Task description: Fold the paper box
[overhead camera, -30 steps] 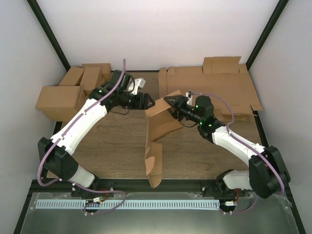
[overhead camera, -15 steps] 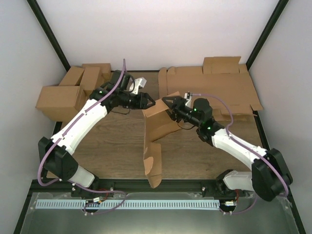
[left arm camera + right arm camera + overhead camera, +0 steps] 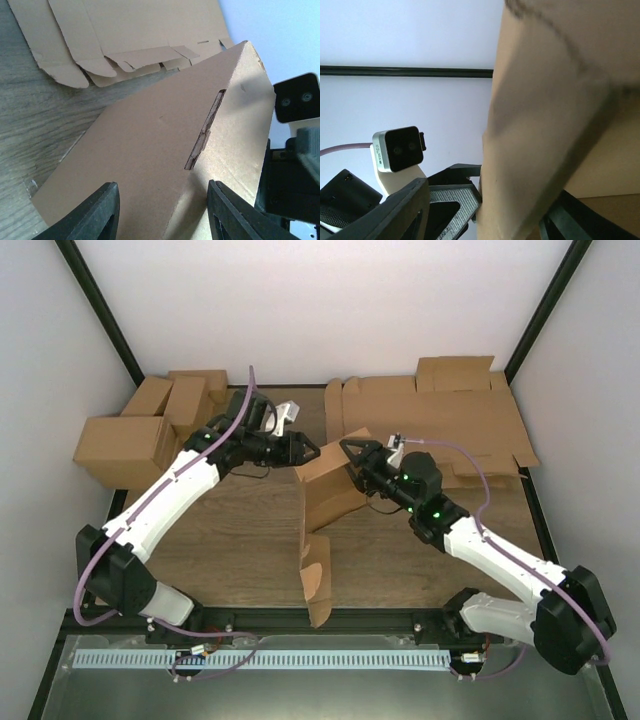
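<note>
The brown wooden table [image 3: 230, 530] sits between white walls. The left gripper [image 3: 305, 451] has the far top end of the paper box [image 3: 322, 505] between its fingers, but I cannot tell if it squeezes. The box stands in the middle, its long side running from back to front. The right gripper [image 3: 350, 453] is at that same end, fingers loose around the edge. Both arms are equally near.
</note>
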Tool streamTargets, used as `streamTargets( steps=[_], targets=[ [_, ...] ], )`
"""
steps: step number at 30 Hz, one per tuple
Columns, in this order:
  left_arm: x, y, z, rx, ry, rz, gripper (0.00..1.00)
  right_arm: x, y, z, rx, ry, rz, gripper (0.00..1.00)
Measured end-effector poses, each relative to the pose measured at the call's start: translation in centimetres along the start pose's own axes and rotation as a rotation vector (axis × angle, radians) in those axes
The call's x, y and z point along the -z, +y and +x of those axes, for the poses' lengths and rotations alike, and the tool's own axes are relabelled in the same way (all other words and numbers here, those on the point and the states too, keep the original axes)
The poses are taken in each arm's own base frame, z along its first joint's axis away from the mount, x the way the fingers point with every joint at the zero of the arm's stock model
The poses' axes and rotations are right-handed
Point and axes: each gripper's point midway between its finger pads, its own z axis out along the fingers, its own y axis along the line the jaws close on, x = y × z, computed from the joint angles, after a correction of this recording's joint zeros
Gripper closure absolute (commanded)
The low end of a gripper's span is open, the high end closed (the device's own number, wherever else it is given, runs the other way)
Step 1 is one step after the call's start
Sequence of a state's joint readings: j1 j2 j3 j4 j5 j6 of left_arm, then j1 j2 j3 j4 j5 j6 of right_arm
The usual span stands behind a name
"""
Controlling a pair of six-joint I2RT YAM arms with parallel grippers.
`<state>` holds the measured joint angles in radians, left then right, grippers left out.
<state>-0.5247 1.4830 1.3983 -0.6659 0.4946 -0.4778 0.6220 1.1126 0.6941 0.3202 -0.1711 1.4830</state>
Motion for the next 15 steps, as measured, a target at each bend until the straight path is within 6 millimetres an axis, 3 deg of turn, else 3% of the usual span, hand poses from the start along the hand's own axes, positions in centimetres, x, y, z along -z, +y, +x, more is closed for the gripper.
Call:
streamTargets(
  steps=[5,10,15],
  targets=[
    [0.0,-0.1,0.4,0.025,0.001,0.012,0.53,-1.1,-1.0,1.7,-0.024,0.028,0.012,0.52],
    [-0.1,-0.2,0.4,0.037,-0.001,0.022,0.54,-2.4,-2.2,2.1,-0.036,0.019,0.031,0.65],
    [0.1,-0.3,0.5,0.035,-0.006,0.024,0.55,-3.0,-1.5,2.0,-0.041,0.006,-0.008,0.76]
  ],
)
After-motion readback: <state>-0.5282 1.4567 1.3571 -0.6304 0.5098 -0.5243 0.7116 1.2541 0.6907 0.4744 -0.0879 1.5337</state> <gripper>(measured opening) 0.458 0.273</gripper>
